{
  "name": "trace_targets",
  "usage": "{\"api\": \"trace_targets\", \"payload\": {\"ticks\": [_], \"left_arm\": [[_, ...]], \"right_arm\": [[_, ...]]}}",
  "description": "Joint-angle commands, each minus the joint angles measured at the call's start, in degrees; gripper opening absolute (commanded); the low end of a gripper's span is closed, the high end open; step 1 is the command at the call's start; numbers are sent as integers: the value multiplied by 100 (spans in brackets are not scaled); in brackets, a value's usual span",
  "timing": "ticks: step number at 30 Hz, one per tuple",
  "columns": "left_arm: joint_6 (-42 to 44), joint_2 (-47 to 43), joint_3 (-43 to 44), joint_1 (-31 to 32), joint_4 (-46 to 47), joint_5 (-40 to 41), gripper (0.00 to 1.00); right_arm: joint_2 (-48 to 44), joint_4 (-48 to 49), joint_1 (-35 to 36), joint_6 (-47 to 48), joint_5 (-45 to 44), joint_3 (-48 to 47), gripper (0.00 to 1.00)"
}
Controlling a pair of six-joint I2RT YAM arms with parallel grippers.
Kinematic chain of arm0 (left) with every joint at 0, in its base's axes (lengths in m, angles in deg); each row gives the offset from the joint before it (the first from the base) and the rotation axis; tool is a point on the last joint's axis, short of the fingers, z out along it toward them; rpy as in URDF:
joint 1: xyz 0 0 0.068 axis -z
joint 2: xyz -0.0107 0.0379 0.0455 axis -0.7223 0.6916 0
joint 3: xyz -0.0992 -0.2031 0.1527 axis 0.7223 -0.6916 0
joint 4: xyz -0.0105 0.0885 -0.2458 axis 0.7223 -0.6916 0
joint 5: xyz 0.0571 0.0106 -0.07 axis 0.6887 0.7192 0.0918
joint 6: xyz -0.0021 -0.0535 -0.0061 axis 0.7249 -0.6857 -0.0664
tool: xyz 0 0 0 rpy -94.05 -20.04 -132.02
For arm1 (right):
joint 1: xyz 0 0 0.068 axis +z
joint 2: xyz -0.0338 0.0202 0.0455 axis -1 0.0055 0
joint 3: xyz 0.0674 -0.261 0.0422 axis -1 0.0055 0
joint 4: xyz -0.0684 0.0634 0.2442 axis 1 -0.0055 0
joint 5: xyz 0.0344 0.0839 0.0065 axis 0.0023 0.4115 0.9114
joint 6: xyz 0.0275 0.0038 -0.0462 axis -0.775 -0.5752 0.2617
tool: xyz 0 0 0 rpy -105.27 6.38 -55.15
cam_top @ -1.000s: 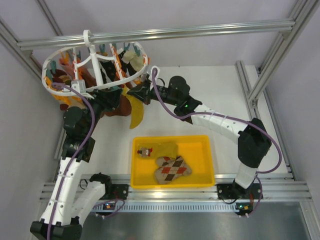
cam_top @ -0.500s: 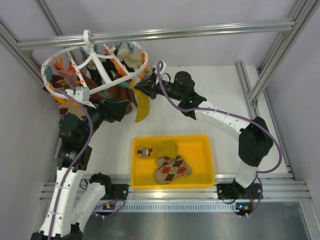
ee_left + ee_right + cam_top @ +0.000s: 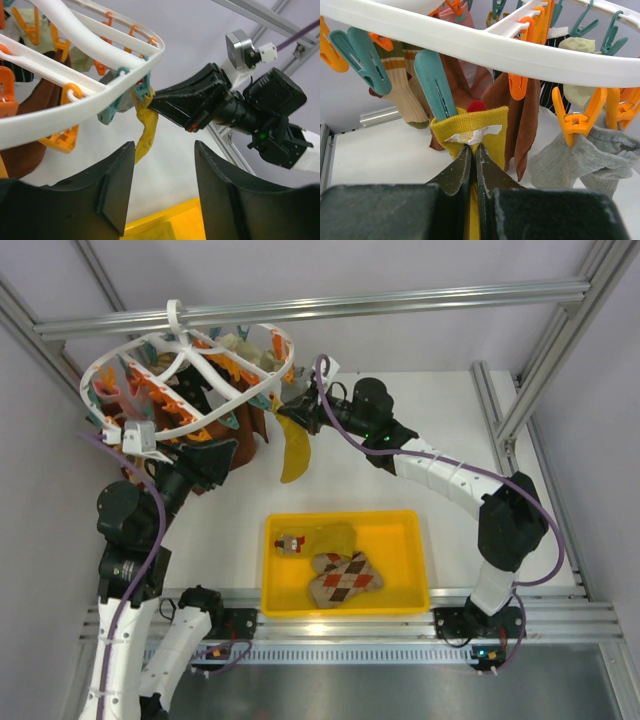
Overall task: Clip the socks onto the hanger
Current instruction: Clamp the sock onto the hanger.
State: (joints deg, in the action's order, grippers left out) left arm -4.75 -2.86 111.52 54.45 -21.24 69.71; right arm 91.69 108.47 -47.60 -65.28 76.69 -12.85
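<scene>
The round white hanger (image 3: 190, 375) hangs from the top bar at the upper left, with orange and teal clips. My right gripper (image 3: 292, 408) is shut on the cuff of a mustard-yellow sock (image 3: 294, 455) that hangs under the hanger's rim. In the right wrist view my right gripper (image 3: 474, 156) pinches the yellow sock's cuff (image 3: 492, 127), and a teal clip (image 3: 436, 85) reaches down to the cuff. My left gripper (image 3: 215, 455) is open and empty below the hanger. Another mustard sock (image 3: 330, 537) and an argyle sock (image 3: 345, 577) lie in the yellow bin (image 3: 410, 570).
Rust-brown socks (image 3: 520, 117), a grey sock (image 3: 580, 155) and a striped tan sock (image 3: 402, 97) hang from other clips. The frame's rails run along the back and the right. A small brown item (image 3: 291, 544) lies in the bin.
The hanger has turned. My right gripper has moved with the yellow sock to the right. My left arm has moved a little toward the front.
</scene>
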Motion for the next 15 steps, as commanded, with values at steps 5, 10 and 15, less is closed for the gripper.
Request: {"api": "trace_targets", "payload": {"ticks": [5,10,15], "left_arm": [[119,635,396,-39,102,470,51],[181,644,158,-47,603,557,52],[154,794,106,-39,779,856,51]], "right_arm": [[-279,-77,-86,40,63,-347,0],[-350,-95,-60,-39,274,-338,0],[-385,-156,-25,-92,529,-320,0]]}}
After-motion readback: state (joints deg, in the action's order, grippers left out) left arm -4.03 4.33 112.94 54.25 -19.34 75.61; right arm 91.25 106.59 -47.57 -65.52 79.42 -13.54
